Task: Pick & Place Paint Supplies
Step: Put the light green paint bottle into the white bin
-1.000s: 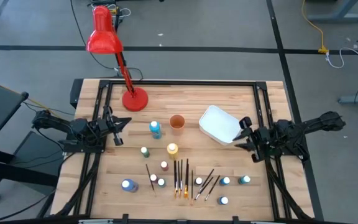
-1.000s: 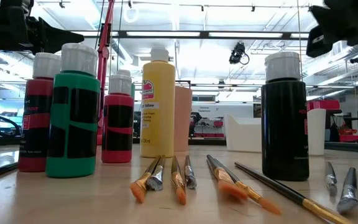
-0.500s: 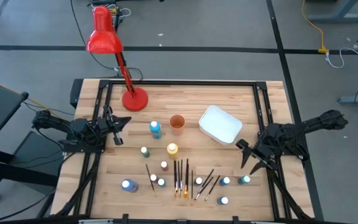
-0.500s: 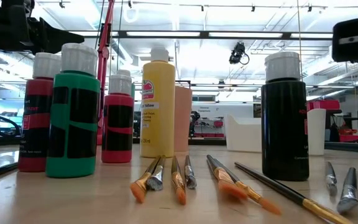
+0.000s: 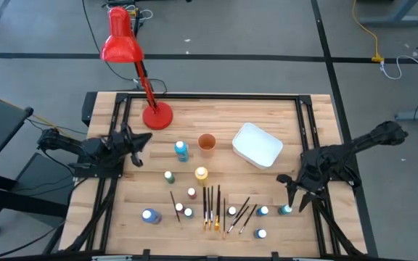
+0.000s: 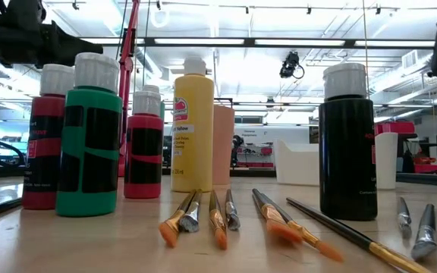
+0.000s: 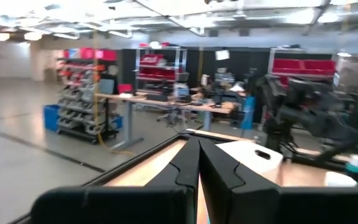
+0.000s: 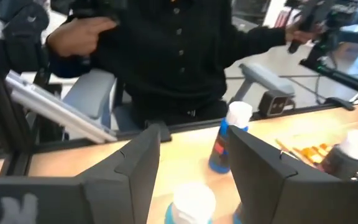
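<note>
Right tool [image 5: 292, 190], fingers apart, empty, is hovering w/ blue bottle [image 8: 190, 205] btwn them; advise lowering squarely before closing. Left tool [image 5: 141, 147] shut, empty.

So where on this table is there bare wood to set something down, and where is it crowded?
Bare wood lies between the red lamp base and the white tub, along the far edge. The near half is crowded: paint bottles and paintbrushes, with the right gripper over the rightmost bottles.

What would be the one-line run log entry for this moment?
right end effector: open, above blue bottle | left end effector: shut, waiting at left side | brushes: on table
</note>
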Tool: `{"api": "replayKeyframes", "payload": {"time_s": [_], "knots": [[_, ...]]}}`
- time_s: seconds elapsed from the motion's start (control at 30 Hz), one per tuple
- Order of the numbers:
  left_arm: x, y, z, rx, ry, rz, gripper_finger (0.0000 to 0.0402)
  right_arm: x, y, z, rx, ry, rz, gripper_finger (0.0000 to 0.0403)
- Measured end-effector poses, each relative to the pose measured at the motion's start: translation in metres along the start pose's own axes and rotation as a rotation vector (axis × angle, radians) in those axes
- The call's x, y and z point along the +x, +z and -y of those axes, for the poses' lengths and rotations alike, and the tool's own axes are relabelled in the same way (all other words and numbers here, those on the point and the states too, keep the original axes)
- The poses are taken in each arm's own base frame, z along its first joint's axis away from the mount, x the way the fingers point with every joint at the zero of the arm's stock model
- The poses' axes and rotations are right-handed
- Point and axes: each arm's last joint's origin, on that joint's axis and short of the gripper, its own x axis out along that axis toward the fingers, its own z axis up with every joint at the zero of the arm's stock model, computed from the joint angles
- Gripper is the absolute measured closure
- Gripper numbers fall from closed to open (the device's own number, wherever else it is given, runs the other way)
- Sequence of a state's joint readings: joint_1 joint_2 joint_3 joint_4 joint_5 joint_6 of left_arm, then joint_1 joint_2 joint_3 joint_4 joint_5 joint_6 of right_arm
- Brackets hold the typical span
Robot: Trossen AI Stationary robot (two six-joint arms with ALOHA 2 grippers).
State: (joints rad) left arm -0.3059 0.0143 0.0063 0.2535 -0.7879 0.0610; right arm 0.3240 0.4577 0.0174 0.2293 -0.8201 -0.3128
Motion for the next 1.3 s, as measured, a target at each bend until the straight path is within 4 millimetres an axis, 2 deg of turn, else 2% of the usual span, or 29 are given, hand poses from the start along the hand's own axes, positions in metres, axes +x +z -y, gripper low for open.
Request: {"api": "replayKeyframes", "payload": {"time_s": [0.23,0.57,1.3], "knots": [[0.000,0.000,-0.002,-0.005,0.077,-0.005,0.0386,0.008,-0.007,0.004,0.023,-0.050,-0.067,0.0219],[0.000,0.000,-0.002,-0.005,0.084,-0.005,0.0386,0.019,-0.014,0.005,0.041,0.025,-0.084,0.0223],[0.000,0.000,-0.002,-0.005,0.084,-0.005,0.0386,0.026,-0.022,0.011,0.080,-0.014,-0.119,0.0223]]}}
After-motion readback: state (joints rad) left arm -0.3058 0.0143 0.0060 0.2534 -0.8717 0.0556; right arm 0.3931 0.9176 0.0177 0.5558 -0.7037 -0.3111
